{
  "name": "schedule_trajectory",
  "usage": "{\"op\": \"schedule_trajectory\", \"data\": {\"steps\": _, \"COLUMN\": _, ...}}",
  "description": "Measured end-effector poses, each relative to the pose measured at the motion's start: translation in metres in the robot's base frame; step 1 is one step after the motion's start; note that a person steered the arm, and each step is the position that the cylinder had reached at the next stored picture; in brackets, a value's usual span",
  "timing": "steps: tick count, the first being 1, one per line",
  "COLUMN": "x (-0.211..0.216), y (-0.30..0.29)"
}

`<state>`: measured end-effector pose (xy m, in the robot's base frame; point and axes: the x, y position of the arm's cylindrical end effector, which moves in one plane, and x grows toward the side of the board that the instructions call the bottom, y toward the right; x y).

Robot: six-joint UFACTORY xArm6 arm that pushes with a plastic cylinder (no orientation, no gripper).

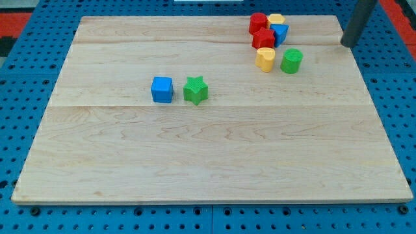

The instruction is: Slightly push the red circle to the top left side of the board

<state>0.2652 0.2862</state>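
My tip (346,44) rests at the frame's upper right, touching no block, well apart from the red circle (257,23) at the top of the cluster. A second red block (263,38), apparently star-shaped, sits just below. A short nudge from the circle's lower right would suit best.

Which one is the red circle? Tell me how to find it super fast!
Look at the wooden board, then up to the cluster of blocks near its top right corner. The red circle sits at that cluster's top left, beside a yellow block. The other red block, just below, is not round.
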Motion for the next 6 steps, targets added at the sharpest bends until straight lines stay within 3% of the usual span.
{"op": "schedule_trajectory", "data": {"steps": 2, "x": -0.074, "y": -0.014}}
{"op": "schedule_trajectory", "data": {"steps": 3, "x": -0.067, "y": -0.099}}
{"op": "schedule_trajectory", "data": {"steps": 4, "x": -0.029, "y": -0.179}}
{"op": "schedule_trajectory", "data": {"steps": 5, "x": -0.038, "y": -0.195}}
{"op": "schedule_trajectory", "data": {"steps": 6, "x": -0.071, "y": -0.175}}
